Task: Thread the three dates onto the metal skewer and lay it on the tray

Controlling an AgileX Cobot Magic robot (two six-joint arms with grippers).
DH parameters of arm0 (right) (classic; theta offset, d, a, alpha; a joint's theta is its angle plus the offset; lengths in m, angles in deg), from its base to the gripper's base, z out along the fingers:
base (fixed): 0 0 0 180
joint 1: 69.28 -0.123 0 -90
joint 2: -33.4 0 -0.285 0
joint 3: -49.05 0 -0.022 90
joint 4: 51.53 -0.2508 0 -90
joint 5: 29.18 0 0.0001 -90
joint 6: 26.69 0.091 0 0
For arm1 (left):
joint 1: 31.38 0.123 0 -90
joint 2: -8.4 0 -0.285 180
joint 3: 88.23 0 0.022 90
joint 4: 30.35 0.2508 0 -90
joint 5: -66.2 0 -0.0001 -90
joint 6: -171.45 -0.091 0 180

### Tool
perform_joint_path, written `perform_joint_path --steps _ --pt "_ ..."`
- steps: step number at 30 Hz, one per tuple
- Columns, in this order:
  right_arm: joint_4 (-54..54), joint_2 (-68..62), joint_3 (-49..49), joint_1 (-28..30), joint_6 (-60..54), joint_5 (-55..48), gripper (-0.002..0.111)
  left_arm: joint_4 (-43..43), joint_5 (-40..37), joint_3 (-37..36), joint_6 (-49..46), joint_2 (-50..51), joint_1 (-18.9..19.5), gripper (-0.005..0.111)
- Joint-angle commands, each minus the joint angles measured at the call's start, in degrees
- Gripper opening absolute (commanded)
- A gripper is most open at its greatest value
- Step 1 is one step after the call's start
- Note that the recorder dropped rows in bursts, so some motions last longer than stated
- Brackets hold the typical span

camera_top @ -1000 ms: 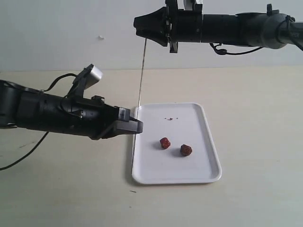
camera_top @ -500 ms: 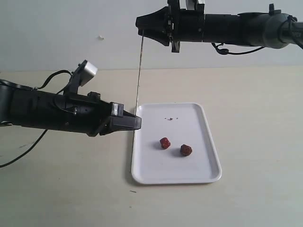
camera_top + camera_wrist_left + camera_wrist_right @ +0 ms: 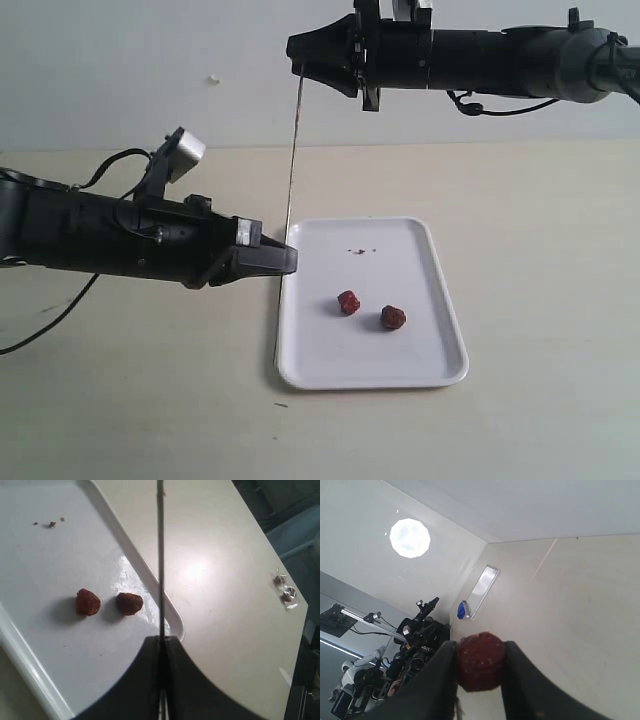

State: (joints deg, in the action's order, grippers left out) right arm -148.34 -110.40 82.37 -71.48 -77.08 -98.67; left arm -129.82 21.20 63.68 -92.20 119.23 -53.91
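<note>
The left pincer [image 3: 286,260] is pressing together on the thin, straight grey metal skewer [image 3: 293,160] near its lower end; the rod's long axis is running from 6 to 12 o'clock in the exterior view, leaning slightly toward 1. The right pincer [image 3: 297,48] is hovering at the rod's 12 o'clock tip, pinching a small wrinkled reddish-brown date [image 3: 481,661]; whether tip and fruit are touching is not showing. The coming push is probably asking the right arm, the farther one, to bear straight down that axis. A second date [image 3: 348,302] and a third date [image 3: 393,317] are lying on the flat white rectangular tray [image 3: 400,255], at 4 o'clock from the left pincer, on the beige desk [image 3: 540,220]; nothing is standing between.
</note>
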Motion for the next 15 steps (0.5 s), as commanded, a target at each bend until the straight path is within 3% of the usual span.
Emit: perform_joint_path --steps 1,15 --pt "-0.45 0.6 -0.23 0.18 -0.53 -0.48 0.03 -0.48 0.81 0.35 -0.12 0.0 0.15 0.0" --pt "-1.15 0.6 -0.23 0.18 -0.53 -0.48 0.03 -0.48 0.28 1.58 0.16 0.59 0.05 0.0"
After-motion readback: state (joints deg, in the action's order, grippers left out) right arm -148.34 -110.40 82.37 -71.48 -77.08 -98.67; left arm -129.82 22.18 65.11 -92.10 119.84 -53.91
